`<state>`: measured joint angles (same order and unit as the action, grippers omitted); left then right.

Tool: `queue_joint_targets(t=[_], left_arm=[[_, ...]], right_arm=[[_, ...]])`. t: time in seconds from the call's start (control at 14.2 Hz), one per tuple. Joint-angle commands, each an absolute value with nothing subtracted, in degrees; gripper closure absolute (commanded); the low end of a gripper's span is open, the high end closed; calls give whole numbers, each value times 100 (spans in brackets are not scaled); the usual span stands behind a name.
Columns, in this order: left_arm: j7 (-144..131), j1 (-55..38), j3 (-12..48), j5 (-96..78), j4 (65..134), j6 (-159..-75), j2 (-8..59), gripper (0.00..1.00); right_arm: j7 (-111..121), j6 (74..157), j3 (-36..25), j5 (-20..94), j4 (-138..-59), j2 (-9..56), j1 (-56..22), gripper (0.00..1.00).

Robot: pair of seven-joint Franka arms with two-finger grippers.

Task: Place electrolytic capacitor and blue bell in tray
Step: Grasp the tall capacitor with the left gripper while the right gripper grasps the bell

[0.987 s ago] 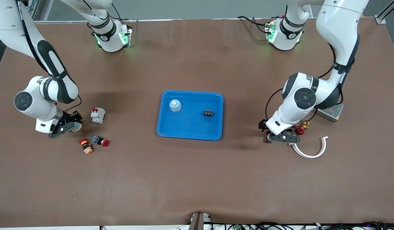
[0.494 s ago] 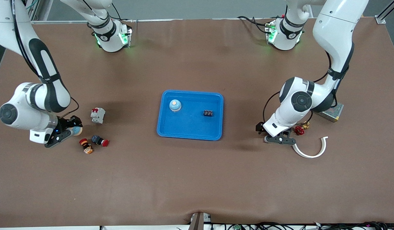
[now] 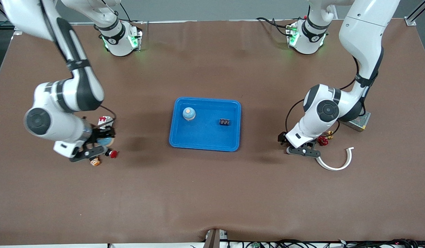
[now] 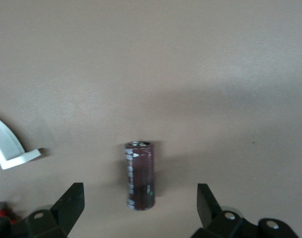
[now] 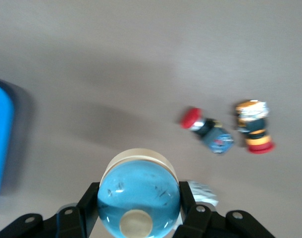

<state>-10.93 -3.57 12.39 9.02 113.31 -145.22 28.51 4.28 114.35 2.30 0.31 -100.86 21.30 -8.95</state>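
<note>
My right gripper (image 3: 101, 142) is shut on a blue bell (image 3: 105, 141), a light blue dome on a cream base, held over the table by the small parts toward the right arm's end. The right wrist view shows the bell (image 5: 138, 196) clamped between both fingers (image 5: 188, 203). The blue tray (image 3: 205, 143) lies mid-table, and its rim (image 5: 0, 144) shows in that wrist view. The electrolytic capacitor (image 4: 140, 176), a dark brown cylinder, lies on its side on the table between the spread fingers of my open left gripper (image 4: 140, 198). In the front view that gripper (image 3: 302, 151) hides the capacitor.
In the tray are another light blue domed bell (image 3: 189, 114) and a small black part (image 3: 225, 122). A white breaker (image 3: 104, 120), a red push button (image 3: 112, 153) and an orange button (image 3: 94, 161) lie under my right arm. A white curved strip (image 3: 336, 162), a red valve (image 3: 323, 140) and a metal box (image 3: 357, 121) lie by my left gripper.
My right arm has swung toward the tray with the bell in its grip, passing over the breaker and buttons. My left arm has shifted only slightly and stays open.
</note>
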Motion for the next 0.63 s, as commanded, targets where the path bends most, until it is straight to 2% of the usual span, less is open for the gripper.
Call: queue_joint_targets(t=[0.0, 0.28, 0.56], left_arm=[[-923, -264, 1292, 870, 11391, -14599, 2848, 0], [-914, -264, 1283, 870, 11391, -14782, 3023, 0], [-932, -299, 1266, 940, 11391, -14845, 3085, 0]], right_arm=[[-673, 11382, 167, 70, -9967, 2100, -1430, 61], [-2089, 11627, 158, 79, -9870, 2153, -2240, 61], [-2460, 11891, 158, 79, -9896, 2259, -2425, 61]])
